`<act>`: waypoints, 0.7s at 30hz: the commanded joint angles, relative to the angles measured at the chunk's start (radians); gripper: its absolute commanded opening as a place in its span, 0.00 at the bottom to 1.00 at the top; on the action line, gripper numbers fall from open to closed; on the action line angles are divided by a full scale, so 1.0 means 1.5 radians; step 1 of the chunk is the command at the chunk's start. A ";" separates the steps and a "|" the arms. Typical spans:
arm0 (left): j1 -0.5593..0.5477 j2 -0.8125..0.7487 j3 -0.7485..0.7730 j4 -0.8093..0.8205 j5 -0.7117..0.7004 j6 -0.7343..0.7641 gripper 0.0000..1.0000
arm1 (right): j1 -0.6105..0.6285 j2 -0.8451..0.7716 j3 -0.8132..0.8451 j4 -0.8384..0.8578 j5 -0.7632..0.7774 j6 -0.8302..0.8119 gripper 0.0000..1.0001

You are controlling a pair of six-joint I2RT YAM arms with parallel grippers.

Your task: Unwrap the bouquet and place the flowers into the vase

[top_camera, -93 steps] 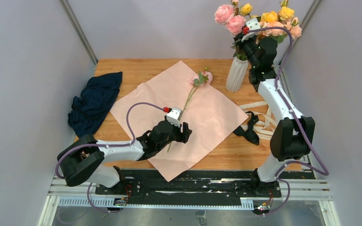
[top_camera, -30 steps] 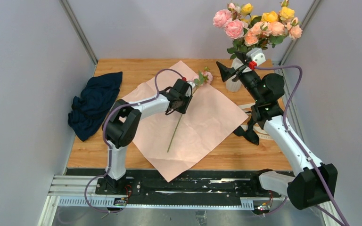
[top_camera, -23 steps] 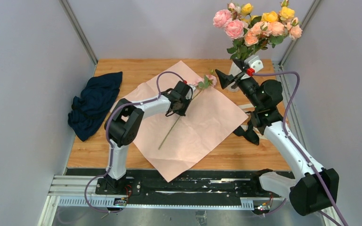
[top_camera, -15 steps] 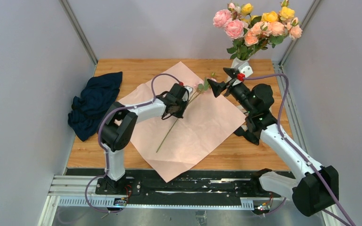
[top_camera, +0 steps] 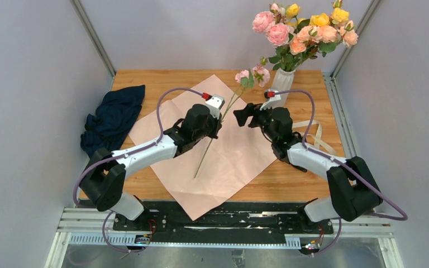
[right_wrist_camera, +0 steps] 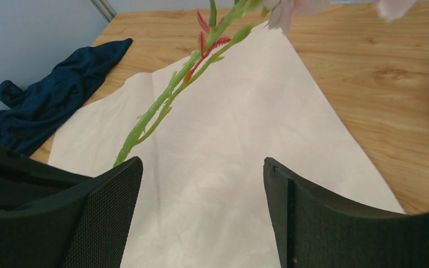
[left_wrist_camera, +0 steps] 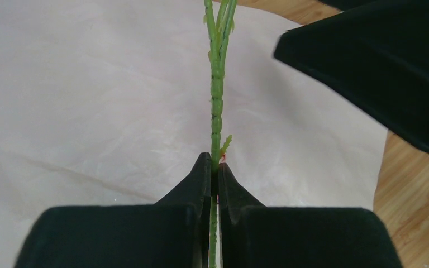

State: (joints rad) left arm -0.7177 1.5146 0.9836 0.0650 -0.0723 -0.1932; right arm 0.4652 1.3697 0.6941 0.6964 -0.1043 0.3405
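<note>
The left end effector [left_wrist_camera: 214, 167] is pinched tight on the thin green stem of one flower sprig [left_wrist_camera: 216, 100], its two fingers meeting on the stem with no gap showing. It hangs above the middle of the pink paper [top_camera: 240, 162]. The right end effector [right_wrist_camera: 198, 167] stands spread wide and holds nothing, just right of the left one and also over the paper. One of its black fingers fills the upper right corner of the left wrist view.

There is one sprig in the grip. Its stem slants from a low end over the paper's near half up to two pale-pink blooms [top_camera: 251, 75] past the paper's far corner. Whether the low end touches the paper cannot be told. In the right wrist view the blooms are blurred and cut off at the top edge.

One white ribbed vase [top_camera: 280, 84] stands on the counter [top_camera: 145, 81] just beyond the paper's far right edge, holding a bunch of pink, peach and yellow roses [top_camera: 307, 28] too crowded to count.

One dark blue cloth [top_camera: 111, 120] lies crumpled left of the paper. A few pale strips [top_camera: 315, 134] lie to its right, partly hidden behind the right arm.
</note>
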 commanded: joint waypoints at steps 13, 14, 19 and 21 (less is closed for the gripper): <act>-0.073 -0.043 -0.016 0.079 -0.089 0.020 0.00 | 0.079 0.102 0.064 0.119 0.004 0.083 0.74; -0.074 -0.045 -0.016 0.079 -0.096 0.021 0.00 | 0.079 0.099 0.060 0.123 0.002 0.085 0.74; -0.074 -0.047 -0.009 0.073 -0.133 0.032 0.00 | 0.096 0.066 0.033 0.127 0.003 0.080 0.74; -0.074 -0.041 0.006 0.071 -0.126 0.042 0.00 | 0.101 0.045 0.024 0.114 0.012 0.071 0.74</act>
State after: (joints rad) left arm -0.8085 1.4628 0.9554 0.1349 -0.2775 -0.1665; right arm 0.5674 1.5009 0.7567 0.8307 -0.0696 0.4496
